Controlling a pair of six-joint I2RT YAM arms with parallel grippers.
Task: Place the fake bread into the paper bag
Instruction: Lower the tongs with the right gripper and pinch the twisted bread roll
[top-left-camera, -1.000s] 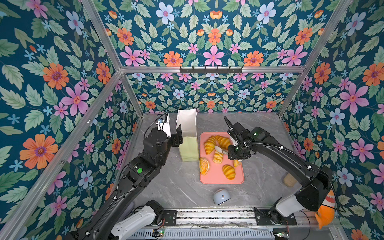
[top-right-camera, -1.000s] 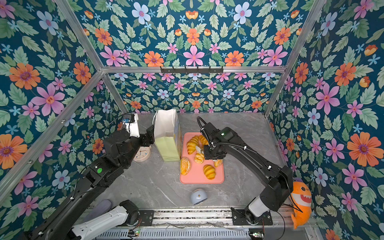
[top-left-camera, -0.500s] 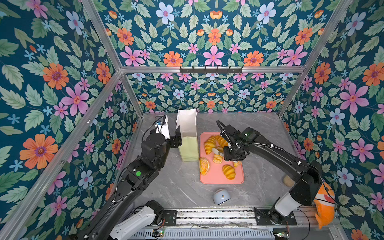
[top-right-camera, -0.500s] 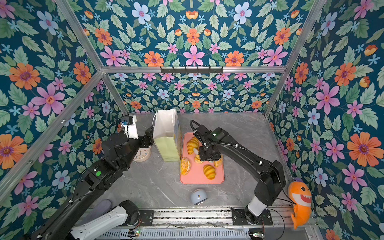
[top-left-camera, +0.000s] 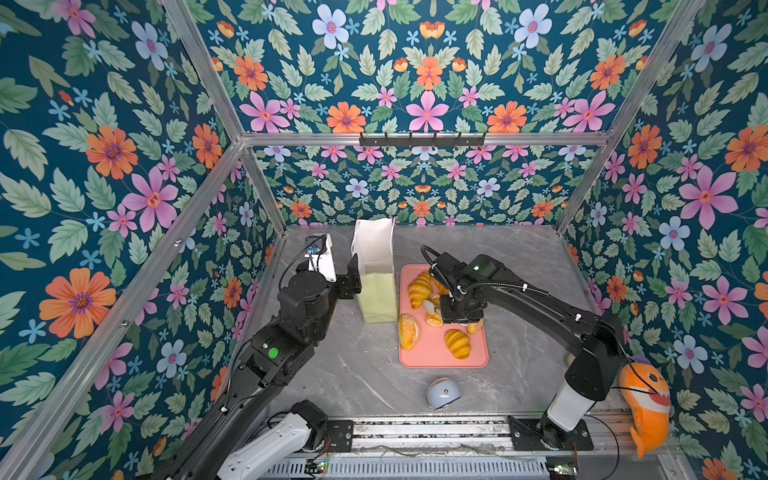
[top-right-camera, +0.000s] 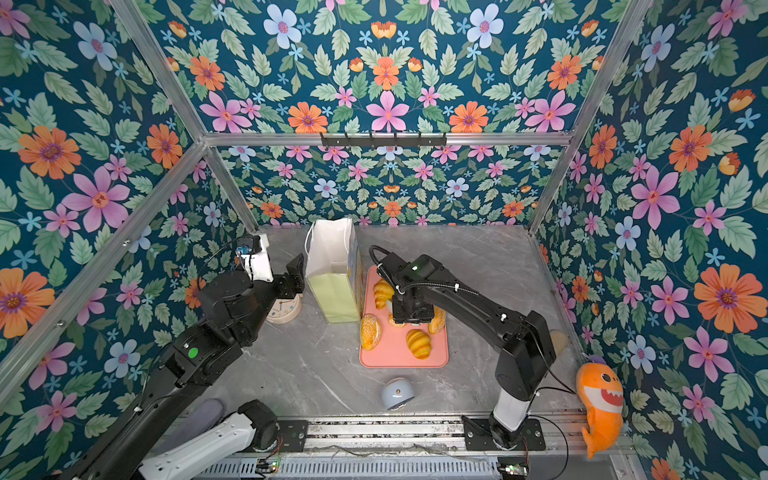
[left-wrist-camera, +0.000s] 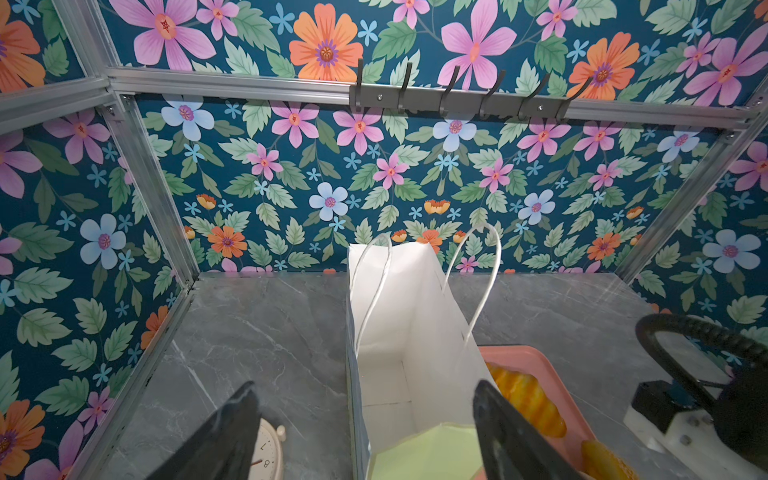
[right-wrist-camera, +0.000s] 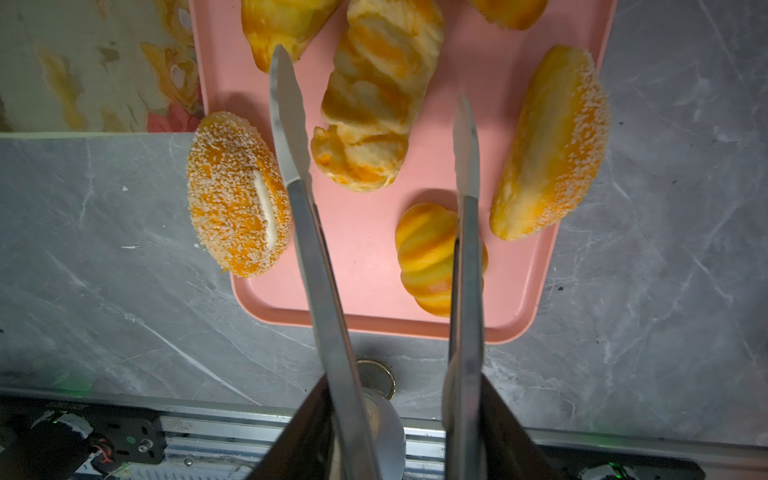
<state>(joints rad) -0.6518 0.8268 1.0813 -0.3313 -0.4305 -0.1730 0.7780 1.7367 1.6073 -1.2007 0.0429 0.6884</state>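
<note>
On the pink tray (top-left-camera: 432, 353), six pieces of fake bread (top-left-camera: 457, 343) are seen; none is packed yet. The paper bag (left-wrist-camera: 407, 316) beside it is seen empty. Open tongs (right-wrist-camera: 316, 257) are gripped by the right gripper (right-wrist-camera: 395, 415) above the bread. The left gripper (left-wrist-camera: 363, 386) is held wide at the bag.

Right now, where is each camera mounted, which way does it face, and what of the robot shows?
Top views: high above the front edge, looking down and back at the table; left arm and right arm show, bag beside tray.
Left wrist: faces the back wall, into the open bag; the left tool shows, fingers wide apart.
Right wrist: looks down on bread on the tray; the right tool grips tongs.
Shared: every view shows the tray and bread.
</note>
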